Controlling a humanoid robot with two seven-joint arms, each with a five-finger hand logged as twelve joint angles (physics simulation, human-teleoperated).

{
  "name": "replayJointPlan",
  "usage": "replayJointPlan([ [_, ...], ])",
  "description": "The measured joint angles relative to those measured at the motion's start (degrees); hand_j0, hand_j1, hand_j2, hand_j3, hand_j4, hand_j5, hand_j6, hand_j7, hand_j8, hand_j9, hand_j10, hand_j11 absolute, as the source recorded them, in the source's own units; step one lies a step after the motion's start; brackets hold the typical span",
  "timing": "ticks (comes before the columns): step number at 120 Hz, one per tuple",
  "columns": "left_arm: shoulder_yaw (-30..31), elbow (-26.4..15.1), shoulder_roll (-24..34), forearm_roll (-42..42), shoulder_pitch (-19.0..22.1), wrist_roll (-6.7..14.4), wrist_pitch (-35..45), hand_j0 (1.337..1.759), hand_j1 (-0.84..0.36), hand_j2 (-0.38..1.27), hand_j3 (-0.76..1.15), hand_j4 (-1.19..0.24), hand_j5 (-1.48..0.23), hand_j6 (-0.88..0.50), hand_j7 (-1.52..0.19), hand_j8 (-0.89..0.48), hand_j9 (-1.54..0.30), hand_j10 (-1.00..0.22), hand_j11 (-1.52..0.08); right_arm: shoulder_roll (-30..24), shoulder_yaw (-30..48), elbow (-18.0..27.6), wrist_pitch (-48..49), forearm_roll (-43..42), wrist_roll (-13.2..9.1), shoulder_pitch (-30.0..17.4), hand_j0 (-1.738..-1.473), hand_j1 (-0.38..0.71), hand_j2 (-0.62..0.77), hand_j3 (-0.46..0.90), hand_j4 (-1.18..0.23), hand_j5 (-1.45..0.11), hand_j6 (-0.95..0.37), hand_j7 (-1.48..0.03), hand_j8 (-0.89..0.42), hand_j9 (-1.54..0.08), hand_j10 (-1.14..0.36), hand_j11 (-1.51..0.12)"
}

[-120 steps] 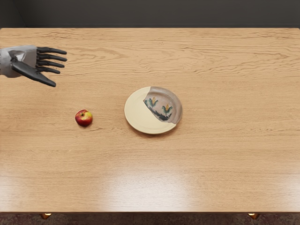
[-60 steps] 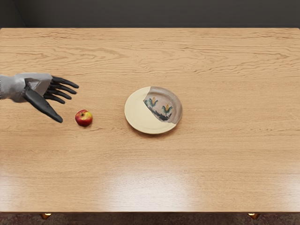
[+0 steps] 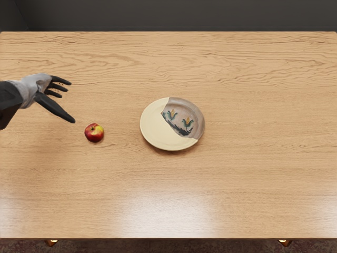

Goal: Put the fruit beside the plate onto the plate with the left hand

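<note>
Hovering left hand (image 3: 38, 88), fingers (image 3: 59, 109) spread, near apple (image 3: 94, 132) beside plate (image 3: 154, 130)

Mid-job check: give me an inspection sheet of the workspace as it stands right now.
Surface: wooden table, with a glare patch near the front edge.
Job's things: apple on the table, left of the plate and apart from it; no fruit on the plate.
Clutter: nothing seen.
Hands: left hand open, fingers spread, up and left of the apple in the picture, not touching it; right hand not in view.
Cables: nothing seen.
Surroundings: dark wall behind the table.
</note>
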Motion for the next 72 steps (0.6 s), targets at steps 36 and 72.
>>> replayJointPlan([
  [36, 31.8, -0.5, -18.4, -10.1, -19.6, 0.3, 11.5, 1.658, 0.06, 0.05, 0.0, -0.25, -0.32, -0.25, -0.32, -0.25, -0.32, -0.25, -0.32, 0.0, 0.0, 0.0, 0.0, 0.0, 0.0, 0.0, -1.658, -0.3, -0.01, 0.0, -0.04, -0.05, -0.04, -0.05, -0.04, -0.05, -0.04, -0.05],
  [72, 38.5, -0.4, -24.7, -17.1, -24.7, 0.3, 12.5, 1.658, 0.06, 0.05, 0.0, -0.25, -0.32, -0.25, -0.32, -0.25, -0.32, -0.25, -0.32, 0.0, 0.0, 0.0, 0.0, 0.0, 0.0, 0.0, -1.658, -0.3, -0.01, 0.0, -0.04, -0.05, -0.04, -0.05, -0.04, -0.05, -0.04, -0.05],
])
